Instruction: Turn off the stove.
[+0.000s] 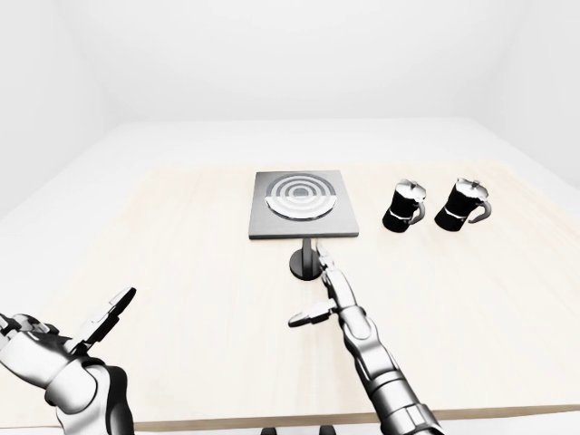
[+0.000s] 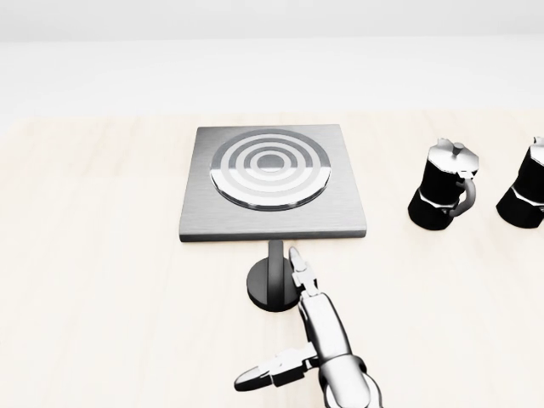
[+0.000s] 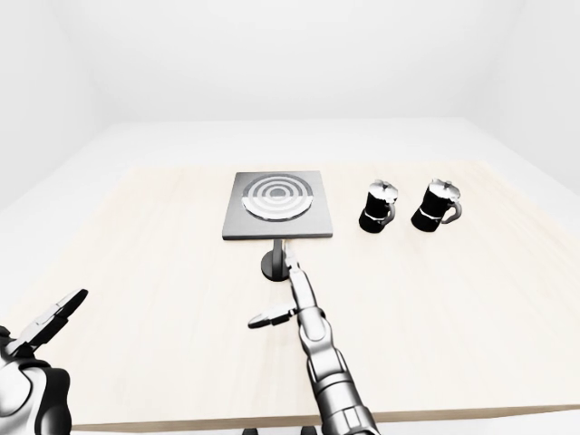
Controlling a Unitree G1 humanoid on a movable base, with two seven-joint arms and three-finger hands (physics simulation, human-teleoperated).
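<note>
The stove (image 2: 272, 183) is a grey square plate with a ringed round burner, lying on the light wooden table (image 2: 102, 280). Its dark round knob (image 2: 270, 287), with an upright lever, stands just below the plate's lower edge in the head view. My right hand (image 2: 282, 325) is open. Its long fingers (image 2: 299, 270) reach up to the right side of the knob, touching or almost touching it, and the thumb is spread out to the left. My left hand (image 1: 71, 319) is open and empty at the lower left of the left-eye view, far from the stove.
Two black and silver moka pots (image 2: 442, 197) (image 2: 525, 194) stand to the right of the stove. The table's near edge (image 1: 272, 422) runs along the bottom of the left-eye view. White floor and walls surround the table.
</note>
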